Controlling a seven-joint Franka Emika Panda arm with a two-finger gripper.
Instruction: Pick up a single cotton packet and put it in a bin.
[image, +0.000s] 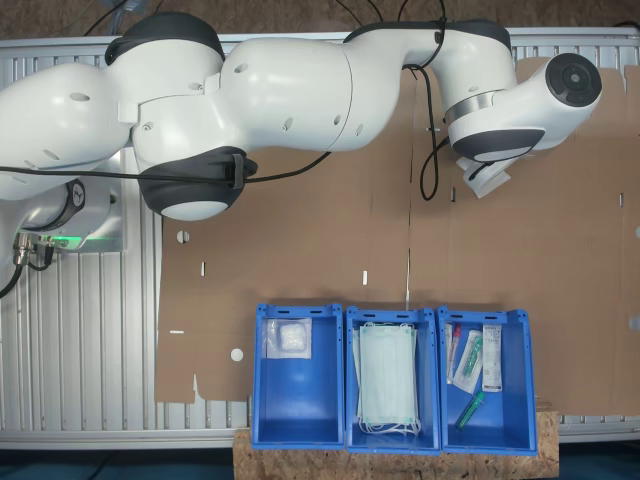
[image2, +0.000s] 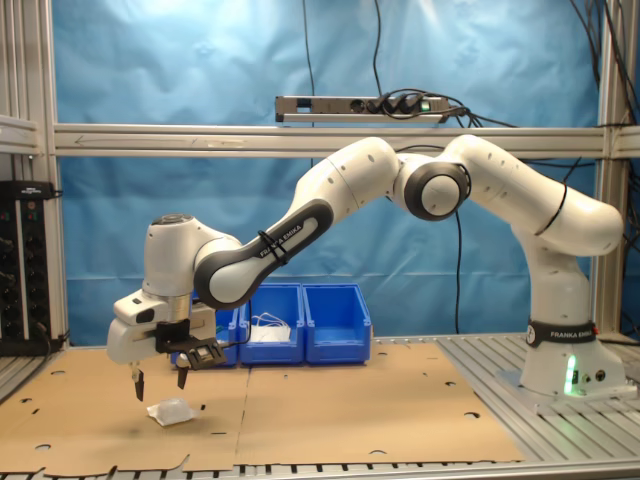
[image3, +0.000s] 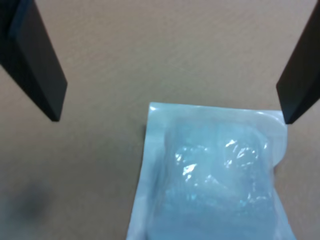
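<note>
The cotton packet (image2: 171, 411) lies flat on the cardboard-covered surface (image2: 330, 400), clear of other items. In the wrist view the cotton packet (image3: 215, 180) sits off-centre between the fingers, with 1 corner just beside one fingertip (image3: 295, 95).

The tool (image2: 158, 384) hangs directly above the packet with its jaws spread apart and nothing between them; the fingertips are near the packet but not touching it.

Step in hand, as judged: the approach before the grasp. The pick is not yet made.

The next move calls for a small sideways correction to centre the packet, a descent to the surface, then closure on the crinkly wrap.

3 blue bins (image: 393, 375) stand side by side well apart from the packet. 1 bin already holds a similar packet (image: 289, 340).
</note>
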